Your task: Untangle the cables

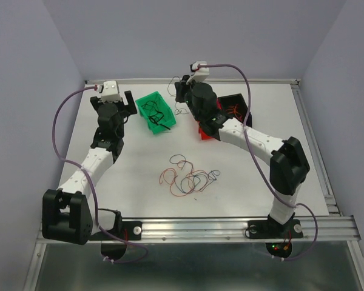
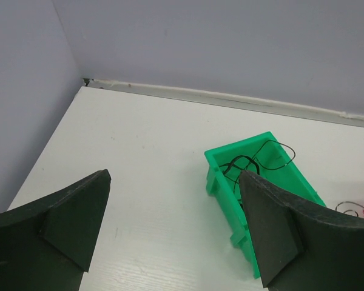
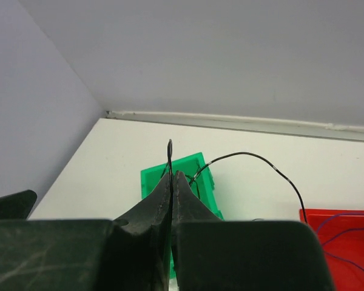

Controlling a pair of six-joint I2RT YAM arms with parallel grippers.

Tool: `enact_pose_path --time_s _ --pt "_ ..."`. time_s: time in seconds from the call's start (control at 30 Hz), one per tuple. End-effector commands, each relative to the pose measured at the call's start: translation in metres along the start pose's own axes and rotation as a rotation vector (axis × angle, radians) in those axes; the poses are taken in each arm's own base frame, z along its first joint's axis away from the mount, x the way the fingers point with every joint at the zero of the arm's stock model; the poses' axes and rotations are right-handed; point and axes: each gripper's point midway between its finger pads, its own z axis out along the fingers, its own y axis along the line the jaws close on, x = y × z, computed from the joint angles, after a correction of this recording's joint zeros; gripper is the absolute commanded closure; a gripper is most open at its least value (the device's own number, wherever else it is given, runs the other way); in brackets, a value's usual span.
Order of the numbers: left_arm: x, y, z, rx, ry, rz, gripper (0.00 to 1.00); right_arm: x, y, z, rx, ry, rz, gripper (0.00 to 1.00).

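Note:
A loose tangle of thin red, orange, black and blue cables [image 1: 188, 177] lies on the white table [image 1: 133, 176] in front of the arms. My right gripper [image 1: 181, 91] hovers at the back, just right of a green bin [image 1: 156, 113]. In the right wrist view it [image 3: 173, 176] is shut on a thin black cable [image 3: 169, 151] whose loop sticks up between the fingertips; the strand arcs right over the green bin [image 3: 151, 182]. My left gripper [image 1: 112, 100] is open and empty left of the bin. Black cables [image 2: 255, 162] lie inside the bin [image 2: 221, 188], past my left gripper [image 2: 174, 176].
A red bin [image 1: 205, 131] and a black bin [image 1: 235, 109] holding thin wires sit under and behind my right arm. The red bin [image 3: 346, 236] holds blue-purple strands. A few thin strands [image 1: 181, 110] lie between the green and red bins. Walls enclose the back and sides.

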Motion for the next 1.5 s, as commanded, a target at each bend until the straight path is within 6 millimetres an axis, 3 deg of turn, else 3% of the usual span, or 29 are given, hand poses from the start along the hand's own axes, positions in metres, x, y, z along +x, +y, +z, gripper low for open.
enact_pose_path --time_s 0.0,0.1,0.17,0.2,0.27,0.53,0.9,1.07,1.1,1.13,1.2,1.33,1.47 --pt "-0.046 0.006 -0.003 -0.029 -0.122 -0.043 0.01 -0.039 0.037 0.018 -0.100 -0.105 0.067 1.00" --pt "-0.047 0.010 -0.002 -0.046 -0.129 -0.041 0.01 -0.026 0.041 0.036 -0.100 -0.098 0.063 1.00" --pt "-0.046 0.012 0.000 -0.049 -0.125 -0.041 0.01 -0.031 0.043 0.044 -0.104 -0.115 0.068 0.99" --pt "-0.045 0.012 0.001 -0.051 -0.124 -0.038 0.01 -0.019 0.041 0.052 -0.095 -0.101 0.061 1.00" --pt "-0.046 0.014 0.001 -0.055 -0.126 -0.039 0.01 -0.024 0.044 0.058 -0.095 -0.119 0.061 0.99" --pt "-0.046 0.019 0.002 -0.063 -0.128 -0.039 0.01 0.004 0.049 0.077 -0.121 -0.091 0.064 1.00" --pt "-0.042 0.019 0.007 -0.064 -0.115 -0.034 0.01 0.081 0.042 0.086 -0.135 0.025 0.086 0.99" --pt "-0.042 0.021 0.007 -0.071 -0.120 -0.036 0.01 0.136 0.050 0.093 -0.209 0.129 0.083 1.00" --pt "-0.042 0.021 0.007 -0.070 -0.120 -0.036 0.01 0.132 0.058 0.096 -0.231 0.126 0.089 1.00" --pt "-0.042 0.020 0.008 -0.065 -0.118 -0.035 0.01 0.148 0.058 0.098 -0.245 0.159 0.088 1.00" --pt "-0.040 0.019 0.009 -0.059 -0.113 -0.033 0.01 0.159 0.059 0.099 -0.251 0.185 0.086 0.99" --pt "-0.038 0.018 0.011 -0.055 -0.106 -0.008 0.01 0.189 0.053 0.099 -0.244 0.231 0.097 0.99" --pt "-0.036 0.017 0.012 -0.049 -0.102 -0.006 0.01 0.205 0.042 0.098 -0.192 0.251 0.129 0.99"
